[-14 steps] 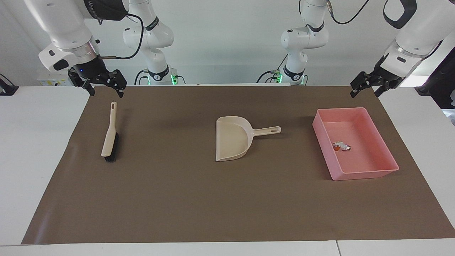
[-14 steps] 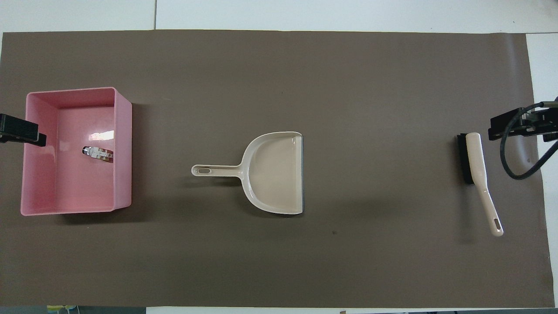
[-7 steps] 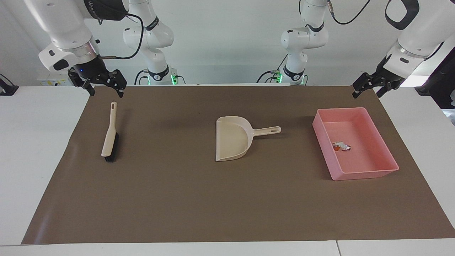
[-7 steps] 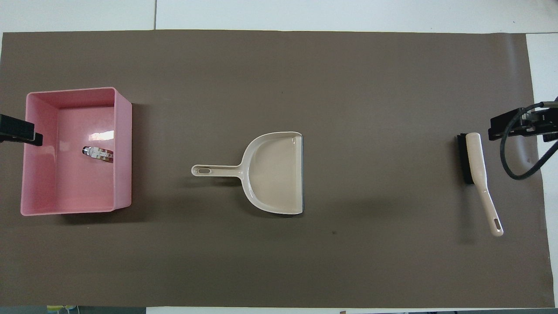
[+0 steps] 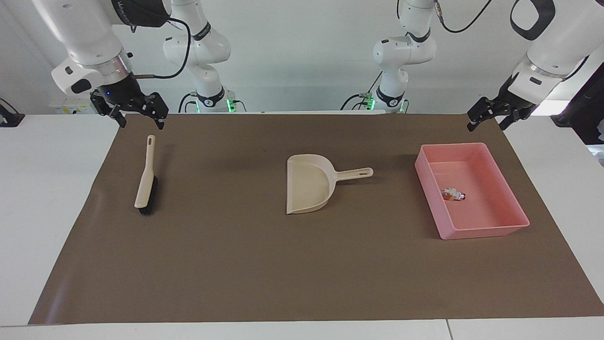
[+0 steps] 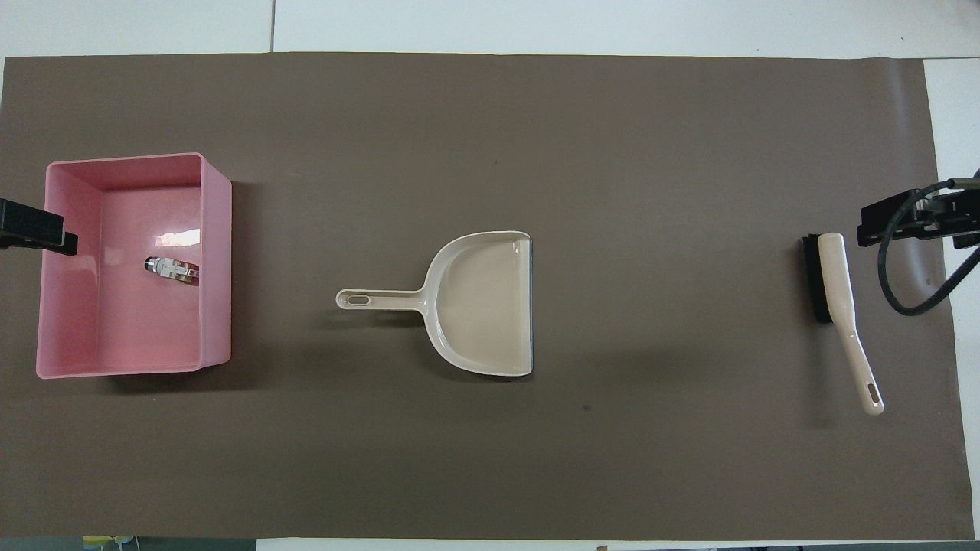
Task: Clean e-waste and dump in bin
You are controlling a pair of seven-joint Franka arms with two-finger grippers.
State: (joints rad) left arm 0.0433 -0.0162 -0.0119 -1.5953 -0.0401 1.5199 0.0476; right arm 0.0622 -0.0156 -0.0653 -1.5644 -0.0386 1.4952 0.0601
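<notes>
The pink bin (image 5: 490, 231) stands toward the left arm's end of the table; it also shows in the overhead view (image 6: 218, 268). One white e-waste part with orange bits (image 5: 453, 194) lies inside it (image 6: 172, 268). The smaller black block does not show apart from it. My left gripper (image 5: 487, 122) is open and empty high above the bin's outer side, about midway along it. My right gripper (image 5: 140, 122) is open and empty above the mat's side edge near the brush's bristle end.
A beige dustpan (image 5: 306, 189) (image 6: 482, 306) lies mid-table, handle toward the bin. A beige brush with black bristles (image 5: 145, 182) lies toward the right arm's end (image 6: 838, 295). A brown mat (image 5: 302, 274) covers the white table.
My left gripper has not moved. The right arm and all the objects have not moved.
</notes>
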